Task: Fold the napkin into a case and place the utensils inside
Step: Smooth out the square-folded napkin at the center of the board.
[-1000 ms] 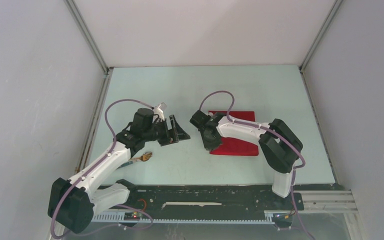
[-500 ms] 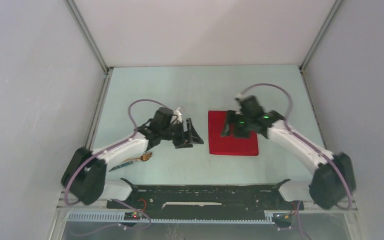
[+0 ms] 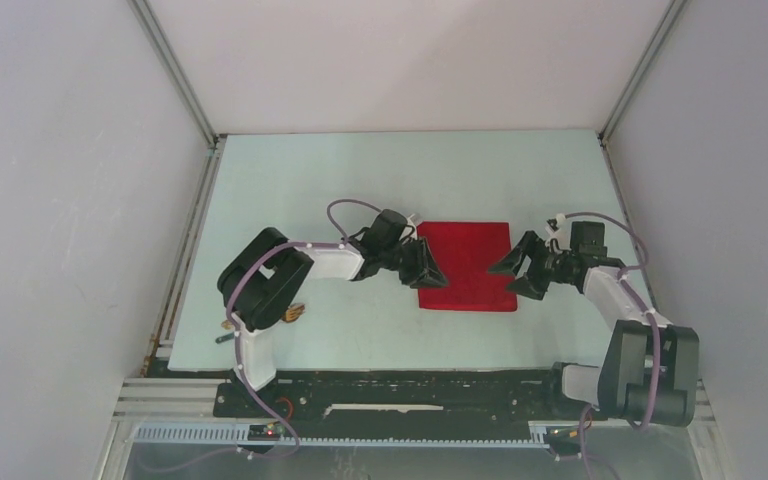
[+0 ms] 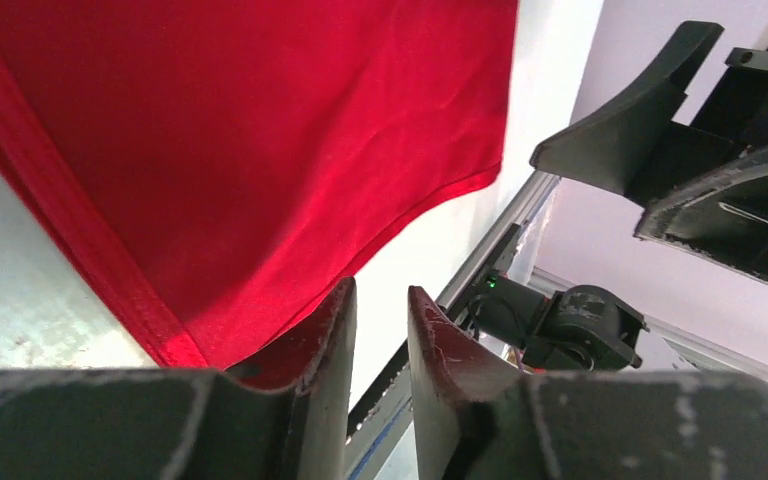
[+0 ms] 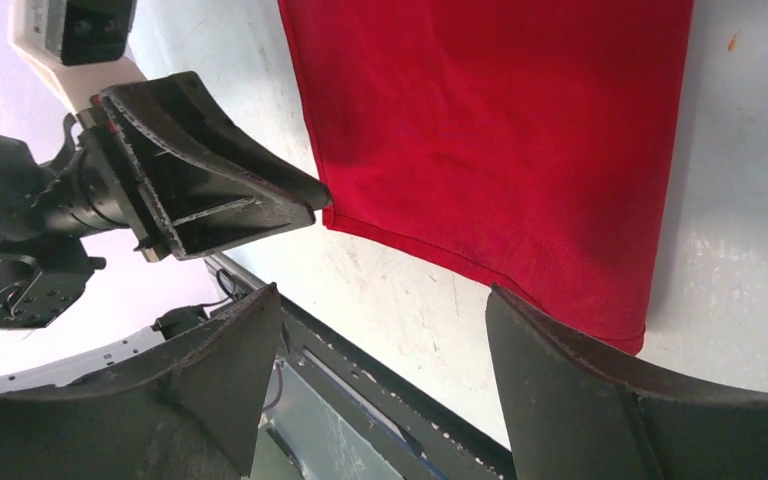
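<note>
The red napkin (image 3: 470,262) lies flat on the table as a folded rectangle, also seen in the left wrist view (image 4: 260,130) and the right wrist view (image 5: 500,130). My left gripper (image 3: 435,277) sits low at its near left corner. Its jaws (image 4: 380,290) are close together with a narrow gap that shows bare table; the cloth's edge runs under the left finger. My right gripper (image 3: 512,278) is open wide at the napkin's near right corner (image 5: 382,292), holding nothing. The wooden fork (image 3: 296,312) and the teal utensil (image 3: 222,339) lie at the near left, mostly hidden by the left arm.
Grey enclosure walls stand on the left, right and back. A black rail (image 3: 410,385) runs along the table's near edge. The left arm's elbow (image 3: 265,275) stands over the utensils.
The left arm swung right to the napkin's near left corner and its jaws narrowed. The right arm drew back from over the napkin to its right side and its jaws opened wide.
</note>
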{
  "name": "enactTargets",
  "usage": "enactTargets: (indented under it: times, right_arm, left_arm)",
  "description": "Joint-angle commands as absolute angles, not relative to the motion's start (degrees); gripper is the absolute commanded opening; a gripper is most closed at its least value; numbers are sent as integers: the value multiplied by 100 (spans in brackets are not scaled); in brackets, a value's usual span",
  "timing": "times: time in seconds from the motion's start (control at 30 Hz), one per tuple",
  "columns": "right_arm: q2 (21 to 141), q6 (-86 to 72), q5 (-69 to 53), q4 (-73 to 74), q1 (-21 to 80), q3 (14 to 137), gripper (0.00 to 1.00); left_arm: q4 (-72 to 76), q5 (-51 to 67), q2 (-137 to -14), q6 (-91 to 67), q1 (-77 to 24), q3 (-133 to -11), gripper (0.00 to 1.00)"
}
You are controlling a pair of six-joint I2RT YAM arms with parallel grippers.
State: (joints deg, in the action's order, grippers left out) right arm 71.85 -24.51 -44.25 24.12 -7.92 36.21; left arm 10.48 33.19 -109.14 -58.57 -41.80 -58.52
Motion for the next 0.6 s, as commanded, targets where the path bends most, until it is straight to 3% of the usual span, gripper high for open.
enactTargets:
  times: [0.0, 0.23, 0.43, 0.5, 0.57]
  right_arm:
    - [7327, -2376, -4753, 2010, -888, 3418, 82]
    - [7533, -2549, -4672, 1627, -1073, 2973, 80]
    - [7708, -2703, -4382, 1389, -1222, 2794, 88]
    - [7884, -2713, -4312, 1321, -1282, 2765, 97]
    - [8014, -2742, -4288, 1256, -1387, 2716, 100]
  left_arm:
    - [1079, 3187, -11031, -5800, -4202, -5873, 27]
    - [680, 2925, -11058, -5427, -4204, -5699, 24]
    - [653, 2813, -11225, -5340, -4157, -5494, 24]
    - [560, 2722, -11277, -5283, -4110, -5450, 24]
    - [537, 2665, -11314, -5274, -4052, -5377, 23]
